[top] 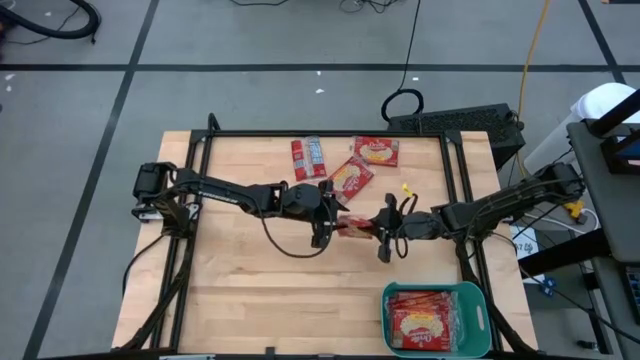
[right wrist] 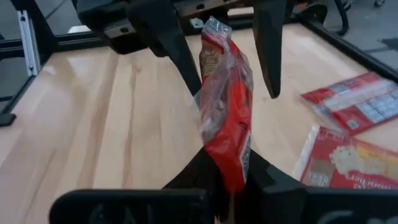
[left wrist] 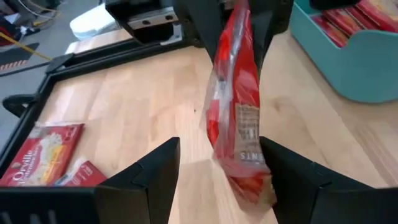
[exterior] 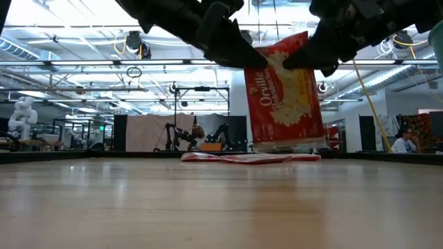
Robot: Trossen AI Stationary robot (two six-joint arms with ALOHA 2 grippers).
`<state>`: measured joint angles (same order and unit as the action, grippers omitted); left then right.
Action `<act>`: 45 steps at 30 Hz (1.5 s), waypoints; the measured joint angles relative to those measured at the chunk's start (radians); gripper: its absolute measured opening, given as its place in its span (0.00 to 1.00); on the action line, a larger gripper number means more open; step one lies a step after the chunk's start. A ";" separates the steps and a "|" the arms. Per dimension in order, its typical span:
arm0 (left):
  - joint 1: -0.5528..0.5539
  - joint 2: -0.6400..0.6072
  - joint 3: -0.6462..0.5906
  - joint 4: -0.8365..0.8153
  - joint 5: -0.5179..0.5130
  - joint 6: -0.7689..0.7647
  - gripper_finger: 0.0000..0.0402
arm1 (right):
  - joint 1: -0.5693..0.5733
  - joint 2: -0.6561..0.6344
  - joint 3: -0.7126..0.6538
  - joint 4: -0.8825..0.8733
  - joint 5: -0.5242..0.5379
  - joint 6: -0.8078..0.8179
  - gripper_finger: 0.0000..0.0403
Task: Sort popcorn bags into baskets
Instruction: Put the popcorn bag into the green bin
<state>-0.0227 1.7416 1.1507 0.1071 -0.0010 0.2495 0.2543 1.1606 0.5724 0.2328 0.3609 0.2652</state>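
The right gripper [right wrist: 233, 186] pinches one popcorn bag [right wrist: 225, 112] tight, holding it up above the table. The left gripper [left wrist: 217, 171] has its jaws part open around the same bag. It looks like a hand-over. Next, the left jaws probably must close on the bag so the right gripper can let it go.

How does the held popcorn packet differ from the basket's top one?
Pose: the held red plastic popcorn packet hangs upright; the top red packet lies flat, picture up. Support: held one is pinched by the right end effector; other rests in the teal plastic basket. Both red.
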 joint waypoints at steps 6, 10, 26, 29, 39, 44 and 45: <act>0.008 0.000 0.000 0.032 0.001 -0.008 0.53 | -0.001 0.000 0.000 -0.013 0.002 -0.022 0.04; 0.008 0.005 0.000 0.038 0.062 0.028 0.48 | -0.007 0.000 0.000 -0.015 0.000 -0.024 0.04; 0.034 -0.130 -0.001 -0.203 0.001 -0.057 0.02 | -0.020 -0.006 0.000 0.004 0.068 -0.074 0.22; 0.036 -0.231 -0.059 -0.250 -0.015 -0.048 0.01 | -0.020 -0.007 0.000 0.010 0.120 -0.073 0.31; 0.040 -0.598 -0.505 0.230 -0.004 -0.098 0.00 | -0.026 0.001 0.001 0.175 0.136 -0.073 0.42; 0.040 -0.606 -0.754 0.699 0.001 -0.158 0.00 | -0.026 0.022 -0.002 0.221 0.136 -0.076 0.42; 0.040 -0.592 -0.790 0.795 0.001 -0.174 0.00 | -0.031 0.032 -0.001 0.245 0.137 -0.074 0.42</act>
<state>0.0174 1.1494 0.3607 0.9017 0.0002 0.0759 0.2235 1.1924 0.5712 0.4776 0.4980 0.1909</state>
